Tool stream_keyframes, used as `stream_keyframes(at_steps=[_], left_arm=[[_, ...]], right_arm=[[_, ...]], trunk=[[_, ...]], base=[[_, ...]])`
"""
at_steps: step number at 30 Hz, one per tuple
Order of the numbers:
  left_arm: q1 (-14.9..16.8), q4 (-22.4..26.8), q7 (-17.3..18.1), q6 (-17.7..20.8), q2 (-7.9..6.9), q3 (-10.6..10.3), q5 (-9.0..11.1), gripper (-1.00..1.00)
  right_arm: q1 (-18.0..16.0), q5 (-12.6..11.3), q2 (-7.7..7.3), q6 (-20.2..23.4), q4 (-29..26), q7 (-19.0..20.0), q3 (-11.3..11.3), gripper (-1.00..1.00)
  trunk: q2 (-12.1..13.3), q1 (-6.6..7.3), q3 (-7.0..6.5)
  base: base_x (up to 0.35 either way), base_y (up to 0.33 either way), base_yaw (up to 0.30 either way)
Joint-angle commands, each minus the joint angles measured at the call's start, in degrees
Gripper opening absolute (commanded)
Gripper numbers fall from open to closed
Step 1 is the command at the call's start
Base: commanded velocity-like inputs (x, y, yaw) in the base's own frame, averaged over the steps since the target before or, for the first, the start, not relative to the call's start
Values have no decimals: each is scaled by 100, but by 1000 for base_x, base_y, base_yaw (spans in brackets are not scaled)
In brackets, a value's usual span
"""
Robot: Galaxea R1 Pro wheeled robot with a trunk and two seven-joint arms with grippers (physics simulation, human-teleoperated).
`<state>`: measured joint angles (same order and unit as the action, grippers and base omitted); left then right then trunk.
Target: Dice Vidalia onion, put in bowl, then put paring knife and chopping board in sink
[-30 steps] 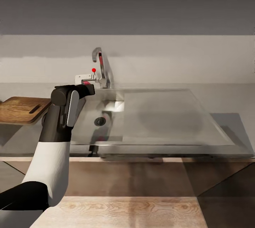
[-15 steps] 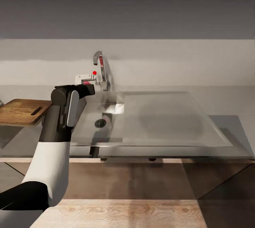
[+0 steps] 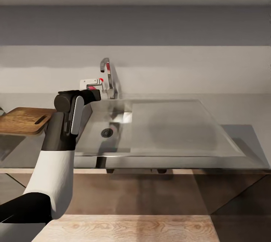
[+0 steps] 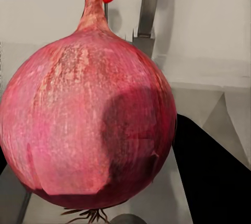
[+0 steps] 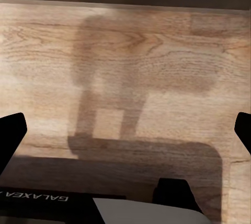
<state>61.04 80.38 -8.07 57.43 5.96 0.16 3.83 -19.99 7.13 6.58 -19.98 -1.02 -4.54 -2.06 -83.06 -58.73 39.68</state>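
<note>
Left gripper [image 3: 91, 94] clamped on round pinkish-red Vidalia onion [image 4: 86, 114]; brown wooden chopping board [image 3: 23, 120] lies to its left, near.

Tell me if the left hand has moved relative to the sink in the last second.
Yes, slightly: the view itself shifted, and the hand with it. The left hand stays above the sink's left edge.

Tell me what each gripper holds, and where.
Left gripper holds the Vidalia onion around its round body. Right gripper is open, holding nothing.

Grey countertop [image 3: 241, 106] — chopping board [image 3: 22, 120], sink [image 3: 150, 129].
</note>
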Motion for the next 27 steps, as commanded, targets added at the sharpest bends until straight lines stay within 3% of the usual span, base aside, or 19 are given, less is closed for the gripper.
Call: stream_keyframes(at_steps=[1, 22, 27], left_arm=[[4, 4, -38, 22, 2, 2, 39, -100], [4, 4, -43, 22, 2, 1, 39, -100], [4, 4, -45, 22, 2, 2, 39, -100]], right_arm=[[-2, 60, 2, -14, 5, -37, -22, 100], [0, 60, 2, -12, -3, -29, -27, 100], [-3, 60, 2, -7, -3, -30, -26, 100]], trunk=[[-2, 0, -4], [-2, 0, -129], [-2, 0, -129]], base=[[0, 0, 0], [-2, 1, 0], [-114, 196, 0]])
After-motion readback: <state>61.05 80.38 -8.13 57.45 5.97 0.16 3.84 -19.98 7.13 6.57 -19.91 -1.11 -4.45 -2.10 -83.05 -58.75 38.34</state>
